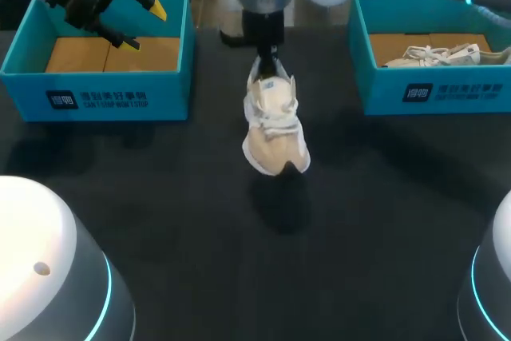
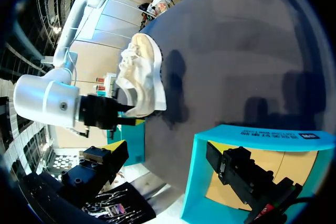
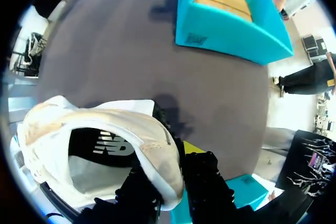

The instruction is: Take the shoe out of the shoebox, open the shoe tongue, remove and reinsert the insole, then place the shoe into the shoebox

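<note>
Gripping the cream shoe (image 1: 275, 121) by its heel collar, the right claw (image 1: 267, 57) closes on it from both sides above the middle of the dark table (image 1: 160, 221), while the left claw (image 1: 145, 27) hovers wide open and empty over the left shoebox (image 1: 96, 85).

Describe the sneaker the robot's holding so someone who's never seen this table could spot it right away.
On the dark table, look midway between the left shoebox and the right shoebox, both teal. The cream sneaker is there, gripped at its heel by the right gripper. The other sneaker lies inside the right shoebox; this one is outside both.
</note>
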{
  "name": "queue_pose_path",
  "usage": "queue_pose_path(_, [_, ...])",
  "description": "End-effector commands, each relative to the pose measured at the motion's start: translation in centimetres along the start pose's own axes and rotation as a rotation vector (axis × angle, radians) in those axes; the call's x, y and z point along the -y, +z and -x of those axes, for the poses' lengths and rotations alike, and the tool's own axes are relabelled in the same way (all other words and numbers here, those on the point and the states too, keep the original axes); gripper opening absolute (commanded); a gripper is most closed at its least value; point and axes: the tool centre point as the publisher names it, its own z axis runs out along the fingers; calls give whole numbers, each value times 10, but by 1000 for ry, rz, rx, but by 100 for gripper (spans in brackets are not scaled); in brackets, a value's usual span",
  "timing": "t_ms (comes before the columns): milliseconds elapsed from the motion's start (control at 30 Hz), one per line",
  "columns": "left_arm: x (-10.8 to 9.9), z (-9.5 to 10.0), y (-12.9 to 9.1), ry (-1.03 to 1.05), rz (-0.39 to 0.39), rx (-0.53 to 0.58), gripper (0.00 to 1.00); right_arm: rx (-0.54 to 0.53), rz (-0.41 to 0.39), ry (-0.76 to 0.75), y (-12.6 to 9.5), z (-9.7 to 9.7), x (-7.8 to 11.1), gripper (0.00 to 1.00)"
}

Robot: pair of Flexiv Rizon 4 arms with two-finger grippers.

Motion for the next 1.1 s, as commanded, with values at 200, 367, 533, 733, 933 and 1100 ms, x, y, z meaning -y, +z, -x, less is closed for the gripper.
queue_pose_path(200, [0, 0, -1, 0, 0, -3, 100, 44, 9, -34, -85, 6, 31, 0])
queue_pose_path(367, [0, 0, -1, 0, 0, -3, 100, 64, -8, -31, -95, 11, 39, 0])
queue_pose_path(533, [0, 0, -1, 0, 0, -3, 100, 84, 24, -13, -98, 12, 45, 0])
queue_pose_path(733, [0, 0, -1, 0, 0, -3, 100, 84, 24, -13, -98, 12, 45, 0])
queue_pose_path(933, [0, 0, -1, 0, 0, -3, 100, 84, 24, -13, -98, 12, 45, 0])
queue_pose_path(1100, [0, 0, -1, 0, 0, -3, 100, 84, 24, -13, -98, 12, 45, 0])
